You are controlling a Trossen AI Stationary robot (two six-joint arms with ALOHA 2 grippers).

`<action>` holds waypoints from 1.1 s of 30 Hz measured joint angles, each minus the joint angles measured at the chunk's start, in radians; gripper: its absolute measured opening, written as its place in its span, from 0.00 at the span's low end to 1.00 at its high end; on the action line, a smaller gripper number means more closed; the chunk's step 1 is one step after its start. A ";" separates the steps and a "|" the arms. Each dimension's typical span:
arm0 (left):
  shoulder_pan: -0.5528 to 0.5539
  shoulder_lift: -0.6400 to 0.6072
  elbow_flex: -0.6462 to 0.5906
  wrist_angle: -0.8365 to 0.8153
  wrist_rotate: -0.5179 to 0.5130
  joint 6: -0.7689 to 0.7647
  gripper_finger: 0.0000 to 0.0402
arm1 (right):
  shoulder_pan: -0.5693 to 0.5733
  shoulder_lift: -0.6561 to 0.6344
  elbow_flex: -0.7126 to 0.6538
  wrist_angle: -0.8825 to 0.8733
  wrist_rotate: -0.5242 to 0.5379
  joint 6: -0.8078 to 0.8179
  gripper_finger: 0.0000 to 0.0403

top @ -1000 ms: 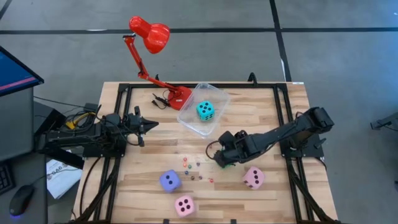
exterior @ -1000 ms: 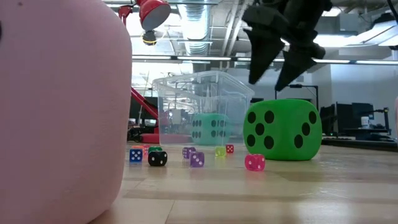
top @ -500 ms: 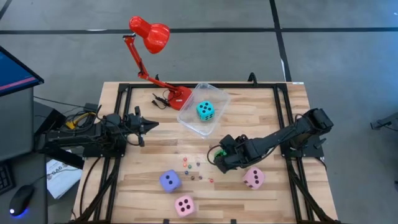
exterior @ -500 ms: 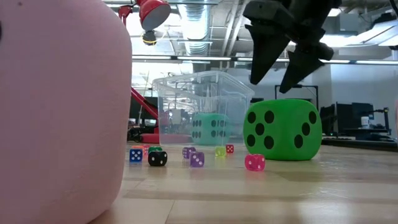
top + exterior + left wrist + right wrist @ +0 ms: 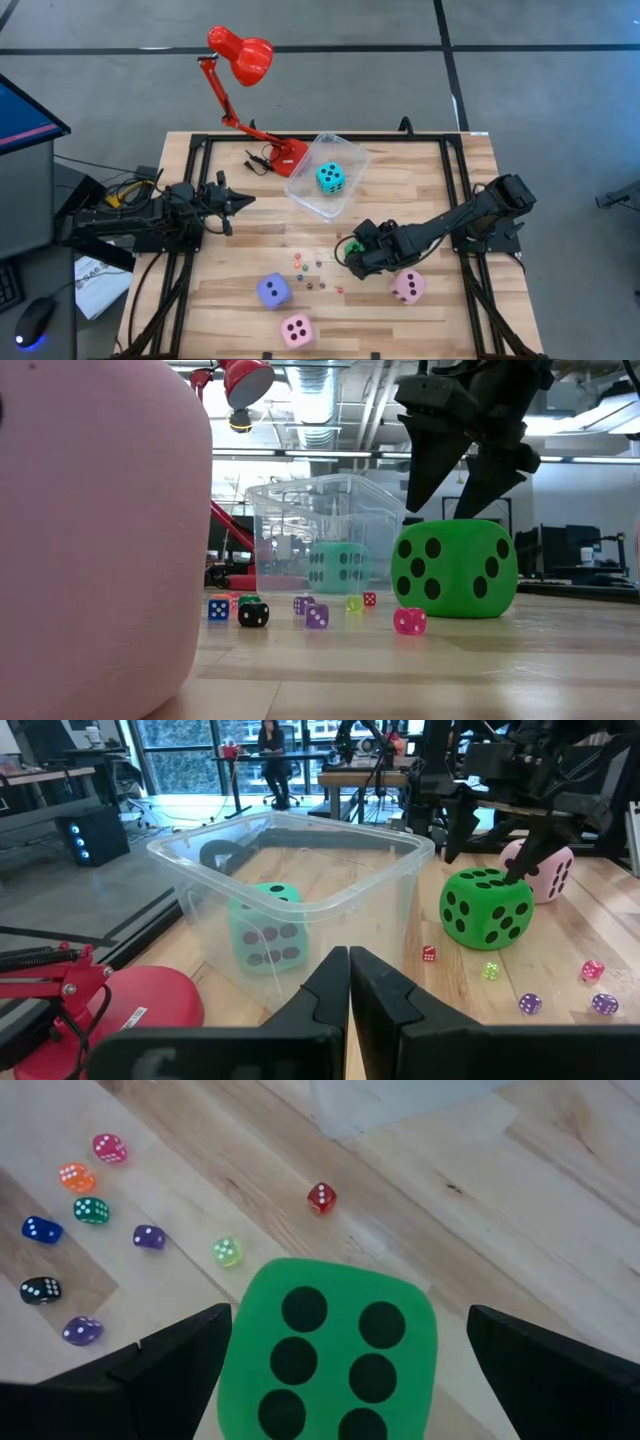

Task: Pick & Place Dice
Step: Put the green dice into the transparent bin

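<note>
Left gripper (image 5: 245, 200) idle at table's left edge, fingers pressed together. Tiny coloured dice (image 5: 312, 270) scattered mid-table. Cyan die (image 5: 330, 178) sits inside clear tub (image 5: 352, 157). Green die (image 5: 455, 569), soft cube, six dark pips up, on the wood; right gripper (image 5: 453, 488) spread wide just above it.

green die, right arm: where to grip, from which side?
From straight above. The green die sits flat on the table, six-pip face up, and the open right gripper is spread above it. Close on two opposite side faces; the tiny dice lie clear of them.
</note>
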 joint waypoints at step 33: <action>0.000 0.035 0.000 0.019 0.000 0.000 0.00 | 0.004 0.079 0.000 0.026 -0.079 0.079 0.99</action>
